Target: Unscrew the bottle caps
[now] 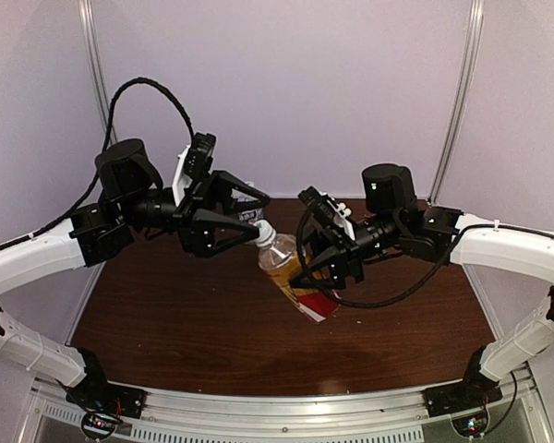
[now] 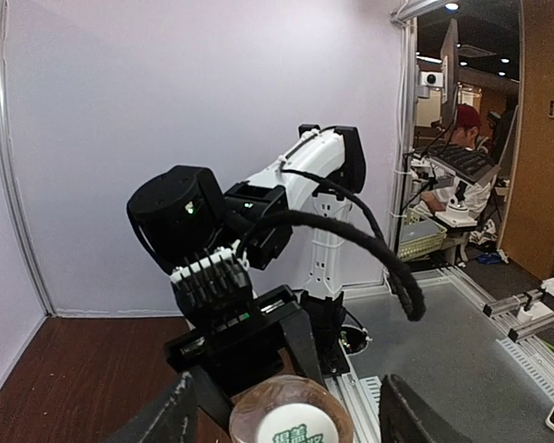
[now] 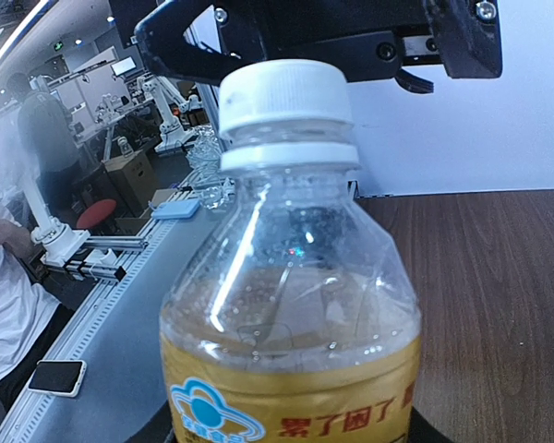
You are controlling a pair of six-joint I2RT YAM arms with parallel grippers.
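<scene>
Left wrist cam: cap [image 2: 291, 421] cut off at btm, bottle [image 1: 284, 268] hidden

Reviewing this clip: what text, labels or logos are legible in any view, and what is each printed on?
"累了困了": red characters on the yellow label of the bottle, right wrist view; the line continues around the bottle's side.
Blue round logo beside it: any lettering is too small to read.
Green characters on top of the cap, left wrist view: cut off and blurred, unreadable.
Top view: the label print is too small to read.
</scene>
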